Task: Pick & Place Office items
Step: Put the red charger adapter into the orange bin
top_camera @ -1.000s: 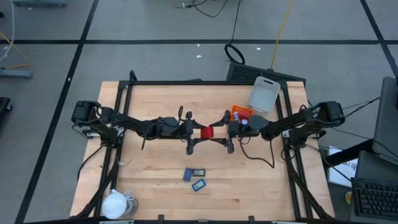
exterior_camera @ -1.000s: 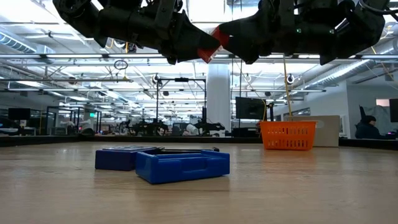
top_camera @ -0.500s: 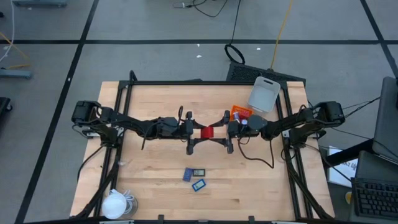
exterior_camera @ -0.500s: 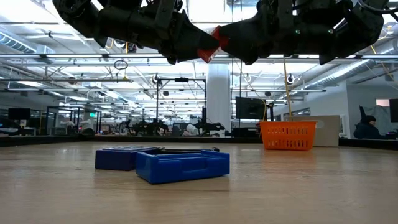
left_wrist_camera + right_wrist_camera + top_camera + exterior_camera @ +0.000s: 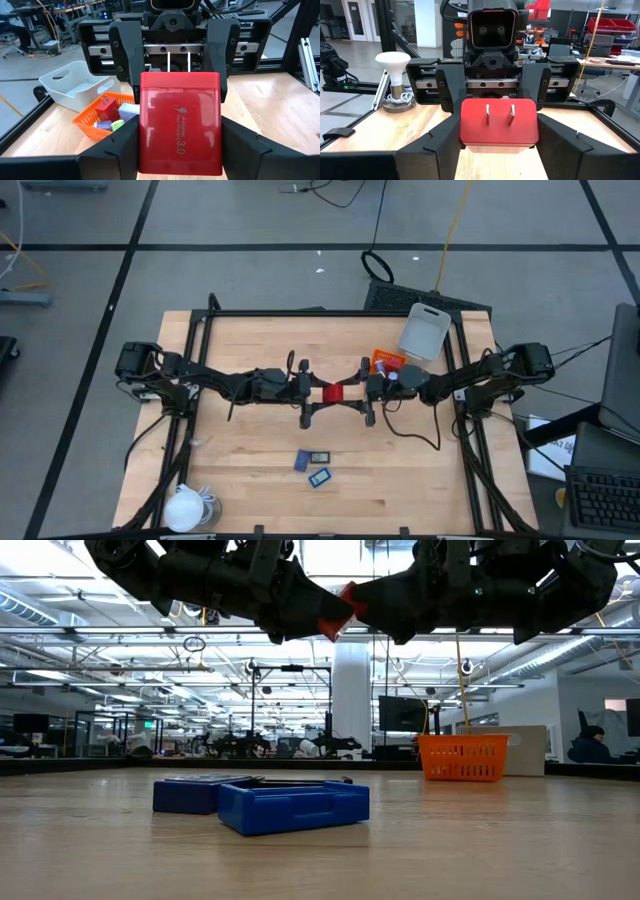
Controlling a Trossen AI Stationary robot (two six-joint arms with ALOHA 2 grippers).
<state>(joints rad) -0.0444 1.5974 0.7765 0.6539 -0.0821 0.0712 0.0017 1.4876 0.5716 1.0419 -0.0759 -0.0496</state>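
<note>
While the red adapter [image 5: 333,392] hangs above the table's middle, pinched at once by the left gripper [image 5: 312,391] and the right gripper [image 5: 358,391], one should let go only when the other grips firmly.

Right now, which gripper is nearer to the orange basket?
The right gripper. It sits just left of the orange basket in the high view, with the red adapter between it and the left gripper, which is farther from the basket, toward the table's middle.
</note>
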